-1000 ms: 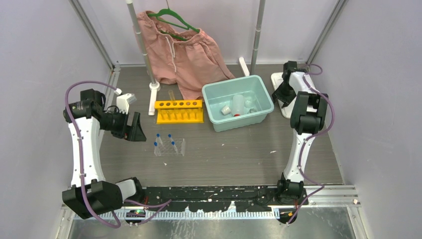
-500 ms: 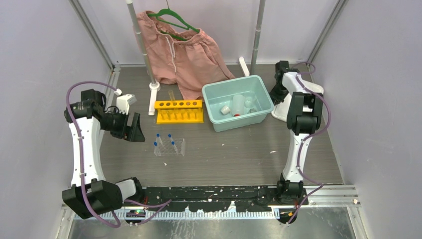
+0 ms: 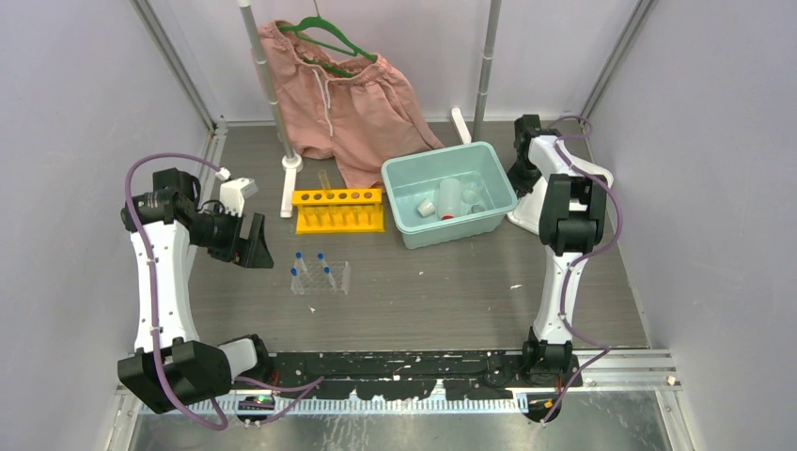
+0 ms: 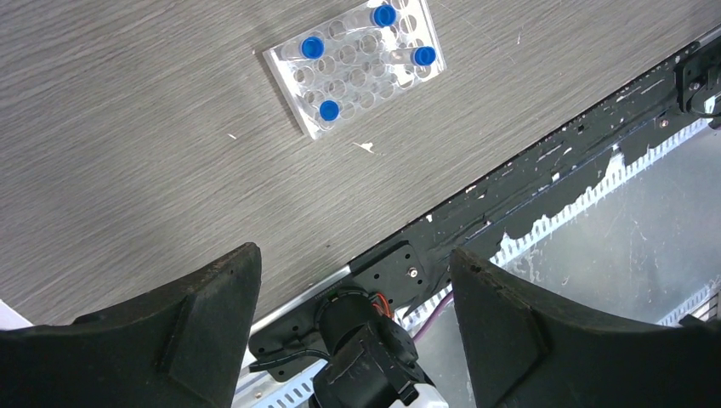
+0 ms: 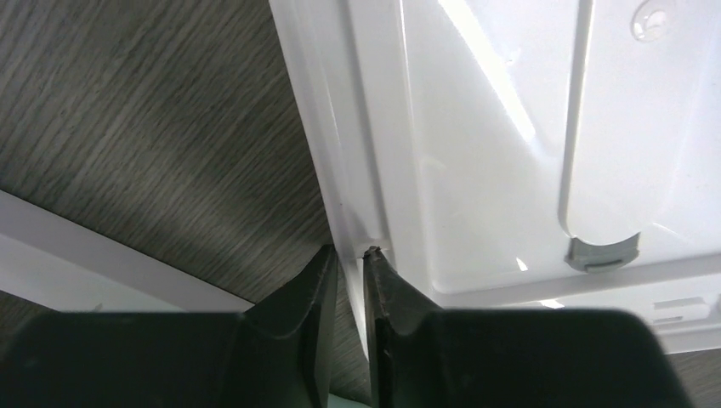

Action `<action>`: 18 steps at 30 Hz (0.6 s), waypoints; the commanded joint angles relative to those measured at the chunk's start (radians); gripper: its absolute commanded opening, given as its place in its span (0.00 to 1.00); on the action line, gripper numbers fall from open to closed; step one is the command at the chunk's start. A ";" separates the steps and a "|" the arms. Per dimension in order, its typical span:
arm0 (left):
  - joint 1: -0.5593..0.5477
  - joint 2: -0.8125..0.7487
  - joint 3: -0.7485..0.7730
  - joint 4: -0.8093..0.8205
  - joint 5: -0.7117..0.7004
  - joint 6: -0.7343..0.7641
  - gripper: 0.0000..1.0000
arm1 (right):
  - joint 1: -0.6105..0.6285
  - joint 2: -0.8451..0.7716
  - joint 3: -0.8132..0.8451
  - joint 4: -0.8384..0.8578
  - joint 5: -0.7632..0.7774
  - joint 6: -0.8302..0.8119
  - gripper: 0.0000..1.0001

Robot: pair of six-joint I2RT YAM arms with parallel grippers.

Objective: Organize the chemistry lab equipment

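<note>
Right wrist view: right gripper [image 5: 350,255] pinches rim of white lid [image 5: 493,153], far right tabletop [image 3: 423,291] edge | left gripper [image 4: 353,255] spread wide, empty | green bin [image 3: 492,178] just beside lid.

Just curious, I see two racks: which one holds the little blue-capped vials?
The clear rack, in front, with four blue caps standing in it. The yellow rack behind it shows none.

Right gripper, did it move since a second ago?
Yes. In the top view the right gripper has slid left, closer to the teal bin's far right corner, and it is pinching the white lid's edge.
</note>
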 commanded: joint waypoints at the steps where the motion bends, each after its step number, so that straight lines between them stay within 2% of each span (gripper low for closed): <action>1: 0.000 -0.025 0.026 0.009 0.001 0.018 0.83 | -0.007 -0.008 0.039 -0.020 0.032 -0.017 0.19; 6: 0.001 -0.023 0.041 0.006 0.009 0.012 0.85 | -0.007 -0.085 0.021 0.001 0.042 -0.024 0.01; 18: -0.005 0.013 0.122 -0.019 0.081 -0.002 0.92 | -0.005 -0.395 -0.045 0.031 0.072 -0.045 0.01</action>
